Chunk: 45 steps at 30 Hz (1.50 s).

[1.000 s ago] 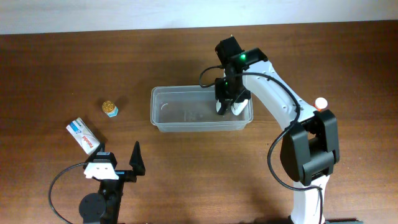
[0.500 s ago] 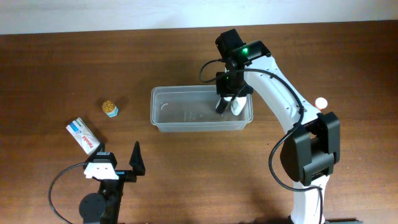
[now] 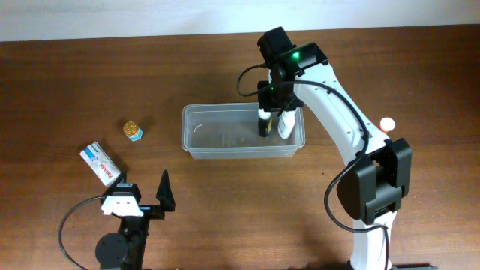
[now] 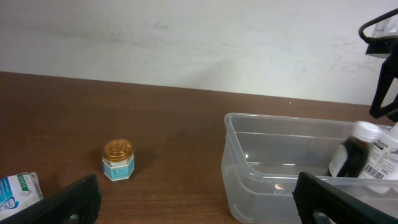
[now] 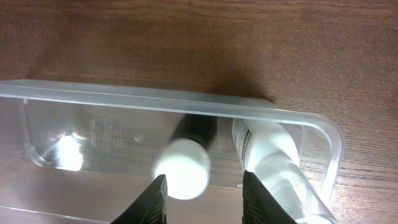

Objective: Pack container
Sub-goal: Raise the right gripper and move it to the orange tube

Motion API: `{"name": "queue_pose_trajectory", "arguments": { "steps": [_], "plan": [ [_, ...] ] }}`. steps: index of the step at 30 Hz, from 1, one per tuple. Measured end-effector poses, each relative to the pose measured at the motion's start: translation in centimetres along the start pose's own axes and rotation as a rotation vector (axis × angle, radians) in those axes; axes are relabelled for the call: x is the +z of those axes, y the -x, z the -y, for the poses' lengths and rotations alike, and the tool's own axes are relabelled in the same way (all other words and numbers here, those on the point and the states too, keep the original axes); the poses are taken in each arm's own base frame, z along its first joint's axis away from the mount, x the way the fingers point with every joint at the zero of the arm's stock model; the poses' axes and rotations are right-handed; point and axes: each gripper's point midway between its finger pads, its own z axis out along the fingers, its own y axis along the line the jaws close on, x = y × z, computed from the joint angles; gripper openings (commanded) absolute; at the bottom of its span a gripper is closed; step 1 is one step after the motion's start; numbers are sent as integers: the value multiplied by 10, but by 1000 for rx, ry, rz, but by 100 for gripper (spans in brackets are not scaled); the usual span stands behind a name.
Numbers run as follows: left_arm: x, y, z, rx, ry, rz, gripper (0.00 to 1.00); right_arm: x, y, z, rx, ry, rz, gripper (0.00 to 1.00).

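Clear translucent plastic rectangular tub (image 3: 225,153) sits mid-table on the brown wooden table (image 3: 67,82). Inside its right end are a dark bottle with a white cap (image 3: 263,124), upright, and just to its right a white labelled bottle (image 3: 284,127), leaning on the end wall.

Right gripper (image 3: 271,112) hangs over that end of the tub. Fingers (image 5: 157,200) are apart, with the white cap below and between them; not clamped on it.

Left gripper (image 3: 142,196) is raised at the near-left edge, well apart from the tub, jaws spread wide and holding nothing.

Left of the tub stands a small teal jar with a gold lid (image 3: 133,130). Near it, closer to the left arm, lies a white-and-blue carton (image 3: 100,163). Both are outside the tub.
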Motion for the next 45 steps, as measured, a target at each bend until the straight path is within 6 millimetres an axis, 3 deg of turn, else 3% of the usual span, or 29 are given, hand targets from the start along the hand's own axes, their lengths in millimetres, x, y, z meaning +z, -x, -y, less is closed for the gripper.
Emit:
{"name": "queue_pose_trajectory", "arguments": {
  "steps": [12,15,20,23,28,37,45],
  "plan": [
    [0,0,0,0,0,0,99,-8,-5,1,-3,-8,-23,31],
    [0,0,0,0,0,0,99,-31,-1,-1,-18,-3,-11,32],
    [0,0,0,0,0,0,99,-91,7,-5,-29,16,58,44],
    [0,0,0,0,0,0,99,-119,3,3,-30,-2,79,43],
    [0,0,0,0,0,0,99,-138,6,37,38,-15,90,43],
    [0,0,0,0,0,0,99,-141,20,149,303,-46,90,44],
    [0,0,0,0,0,0,99,-109,-17,238,474,-98,-74,43]
  ]
}}
